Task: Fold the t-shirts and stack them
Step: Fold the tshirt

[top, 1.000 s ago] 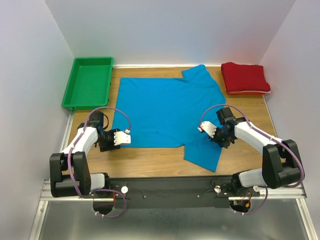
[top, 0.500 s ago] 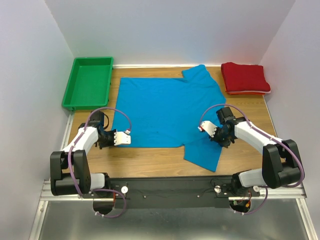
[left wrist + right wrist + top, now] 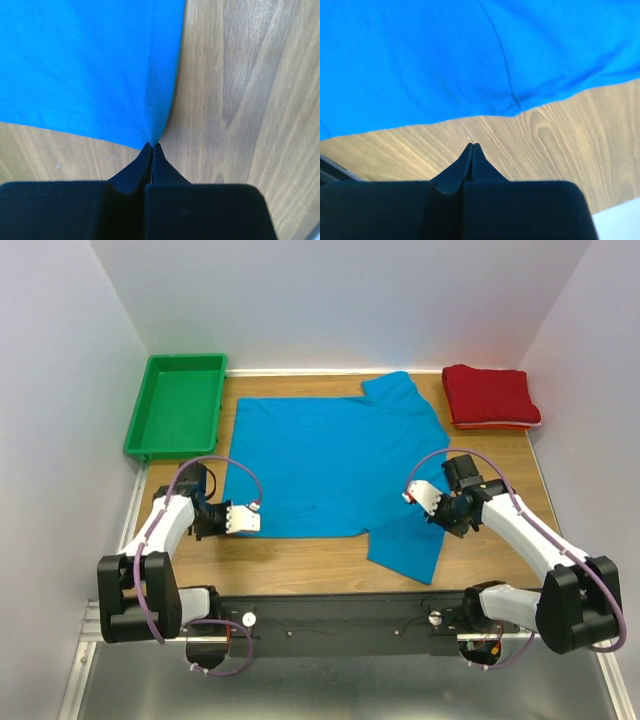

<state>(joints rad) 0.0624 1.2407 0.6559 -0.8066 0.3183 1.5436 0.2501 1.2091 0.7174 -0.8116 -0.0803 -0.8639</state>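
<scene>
Green plastic tray (image 3: 178,410) at far left corner, light wooden table (image 3: 300,560), white walls (image 3: 340,300)

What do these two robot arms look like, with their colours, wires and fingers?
The left arm and right arm match: white rounded shells between chunky black joints, with a thin purple cable looping loosely beside each. A small white block sits at each wrist. The left gripper and right gripper each have two black fingers tapering to a point. Both arms are bolted to a black rail.
</scene>
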